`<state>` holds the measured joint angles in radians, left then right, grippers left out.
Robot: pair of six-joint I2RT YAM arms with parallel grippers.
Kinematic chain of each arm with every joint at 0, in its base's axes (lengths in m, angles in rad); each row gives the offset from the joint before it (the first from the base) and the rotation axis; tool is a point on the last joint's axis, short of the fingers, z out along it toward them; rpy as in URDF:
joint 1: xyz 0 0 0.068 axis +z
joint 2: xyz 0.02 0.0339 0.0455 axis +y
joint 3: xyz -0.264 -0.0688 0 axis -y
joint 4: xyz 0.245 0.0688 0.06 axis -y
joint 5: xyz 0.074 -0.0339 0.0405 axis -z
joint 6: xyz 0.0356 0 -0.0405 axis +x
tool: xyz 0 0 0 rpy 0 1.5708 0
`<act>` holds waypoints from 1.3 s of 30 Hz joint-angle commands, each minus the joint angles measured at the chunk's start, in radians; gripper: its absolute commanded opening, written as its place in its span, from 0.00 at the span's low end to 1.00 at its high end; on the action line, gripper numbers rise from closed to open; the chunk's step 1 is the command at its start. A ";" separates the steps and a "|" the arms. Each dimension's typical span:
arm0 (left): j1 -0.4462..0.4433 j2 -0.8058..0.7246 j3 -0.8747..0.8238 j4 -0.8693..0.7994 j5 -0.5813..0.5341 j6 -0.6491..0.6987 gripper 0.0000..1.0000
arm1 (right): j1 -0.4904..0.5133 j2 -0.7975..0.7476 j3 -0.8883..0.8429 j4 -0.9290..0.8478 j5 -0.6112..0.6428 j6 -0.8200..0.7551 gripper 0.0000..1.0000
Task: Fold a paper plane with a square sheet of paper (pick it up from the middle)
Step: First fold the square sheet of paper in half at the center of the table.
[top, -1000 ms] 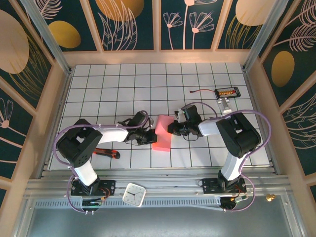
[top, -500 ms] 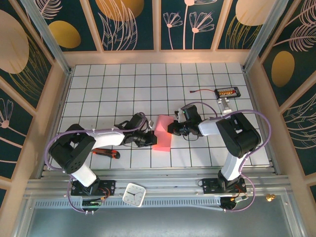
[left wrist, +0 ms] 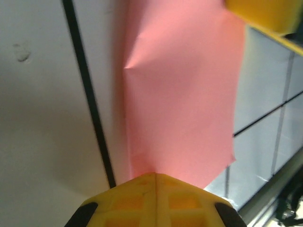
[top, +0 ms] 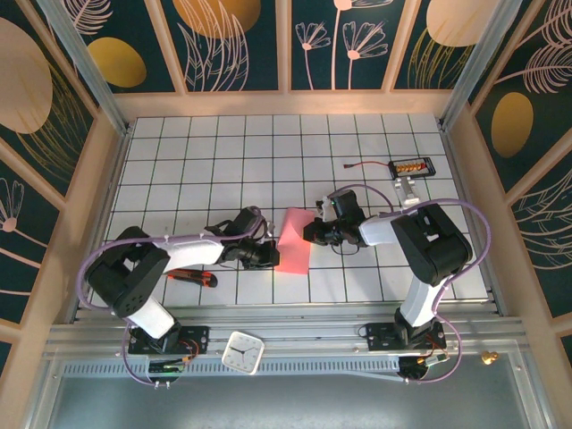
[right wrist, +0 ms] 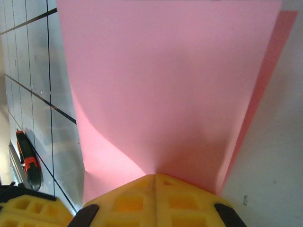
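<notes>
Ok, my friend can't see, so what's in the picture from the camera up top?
Two robot arms pinch a folded pink paper between them, the left gripper shut on its left edge and the right gripper on its right edge, in the middle of a white gridded table. A small white clock sits near the arm bases.
</notes>
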<state>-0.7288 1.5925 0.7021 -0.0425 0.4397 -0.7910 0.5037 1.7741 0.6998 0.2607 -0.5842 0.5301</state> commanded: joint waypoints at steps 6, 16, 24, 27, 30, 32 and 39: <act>-0.002 0.028 -0.048 0.013 0.022 -0.018 0.04 | -0.012 0.071 -0.049 -0.161 0.155 -0.028 0.00; 0.011 0.017 -0.106 -0.106 -0.063 0.025 0.01 | -0.012 0.070 -0.052 -0.163 0.156 -0.031 0.00; 0.013 -0.067 -0.033 0.039 0.033 -0.019 0.05 | -0.013 0.068 -0.059 -0.156 0.156 -0.028 0.00; 0.025 -0.027 0.014 0.101 0.038 -0.025 0.05 | -0.012 0.066 -0.063 -0.153 0.155 -0.028 0.00; 0.054 0.048 0.091 0.102 0.018 -0.002 0.04 | -0.012 0.067 -0.059 -0.152 0.152 -0.028 0.00; 0.073 0.098 0.137 0.108 0.008 0.020 0.03 | -0.012 0.065 -0.057 -0.153 0.152 -0.029 0.00; 0.105 0.289 0.312 0.056 -0.001 0.116 0.03 | -0.013 0.064 -0.051 -0.163 0.156 -0.032 0.00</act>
<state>-0.6388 1.8332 0.9565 0.0437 0.4473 -0.7391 0.5037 1.7725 0.6975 0.2615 -0.5835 0.5297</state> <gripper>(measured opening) 0.056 0.057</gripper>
